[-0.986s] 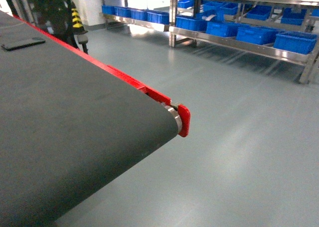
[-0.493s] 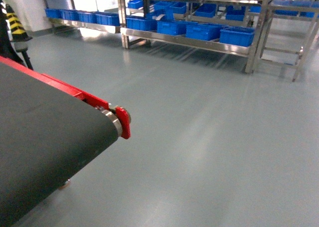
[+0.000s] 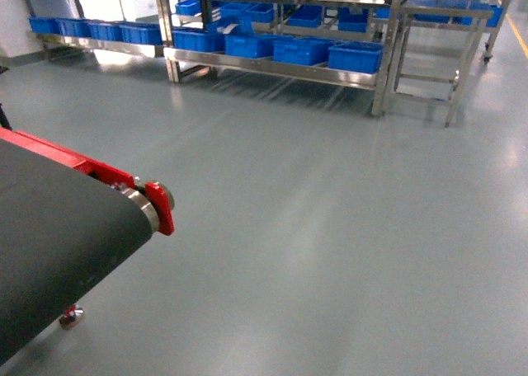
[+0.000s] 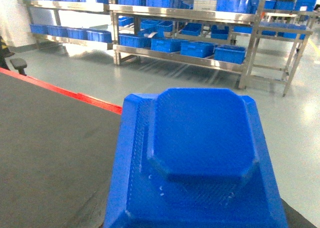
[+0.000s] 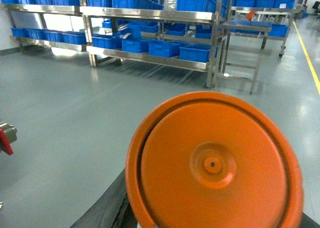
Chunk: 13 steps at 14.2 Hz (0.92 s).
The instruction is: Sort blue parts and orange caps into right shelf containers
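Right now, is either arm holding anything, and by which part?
A blue part fills the left wrist view, an orange cap the right. Likely held, but neither gripper shows, so the hold point cannot be told.

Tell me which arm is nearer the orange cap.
Right. The orange cap fills the right wrist view, close under that camera, though the claw itself is hidden. The left wrist view shows a blue part instead, and no cap.
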Tool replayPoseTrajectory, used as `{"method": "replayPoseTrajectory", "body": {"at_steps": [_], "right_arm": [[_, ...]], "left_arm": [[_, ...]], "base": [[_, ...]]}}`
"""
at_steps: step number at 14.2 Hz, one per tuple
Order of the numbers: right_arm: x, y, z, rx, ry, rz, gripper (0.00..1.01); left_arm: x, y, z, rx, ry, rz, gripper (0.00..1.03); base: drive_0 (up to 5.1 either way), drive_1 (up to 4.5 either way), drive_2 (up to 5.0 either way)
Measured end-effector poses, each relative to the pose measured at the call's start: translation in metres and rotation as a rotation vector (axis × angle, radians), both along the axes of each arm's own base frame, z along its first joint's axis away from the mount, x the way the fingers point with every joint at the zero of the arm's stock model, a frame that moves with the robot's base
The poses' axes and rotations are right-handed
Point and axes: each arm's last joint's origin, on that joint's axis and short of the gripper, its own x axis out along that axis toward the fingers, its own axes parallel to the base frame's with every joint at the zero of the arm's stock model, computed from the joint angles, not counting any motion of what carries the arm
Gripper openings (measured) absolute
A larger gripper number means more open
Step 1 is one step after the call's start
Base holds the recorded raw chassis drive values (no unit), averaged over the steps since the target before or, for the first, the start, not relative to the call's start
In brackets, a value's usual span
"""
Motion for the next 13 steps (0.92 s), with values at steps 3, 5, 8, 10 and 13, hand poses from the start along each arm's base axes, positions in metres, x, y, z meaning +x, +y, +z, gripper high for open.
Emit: {"method": "replayPoseTrajectory", "body": {"at_steps": [3, 5, 8, 10, 13], "right_arm": [[0.0, 0.0, 0.0, 0.0, 0.0, 0.0, 0.44], [0.0, 0.0, 0.0, 0.0, 0.0, 0.0, 0.43], [0.0, 0.0, 0.0, 0.0, 0.0, 0.0, 0.43], [0.0, 0.0, 0.0, 0.0, 0.0, 0.0, 0.43], [0.0, 0.0, 0.0, 0.0, 0.0, 0.0, 0.43]], "left_arm": [[0.0, 0.0, 0.0, 0.0, 0.0, 0.0, 0.42], [0.0, 0.0, 0.0, 0.0, 0.0, 0.0, 0.42], [0.0, 0.0, 0.0, 0.0, 0.0, 0.0, 0.42], [0.0, 0.0, 0.0, 0.0, 0.0, 0.0, 0.42], [0.0, 0.0, 0.0, 0.0, 0.0, 0.0, 0.42]], "base": [[-1.5, -1.46, -1.5], [-1.6, -1.56, -1.6], [-1.6, -1.64, -1.6], [-1.6, -1.64, -1.6], [-1.6, -1.64, -1.6]]}}
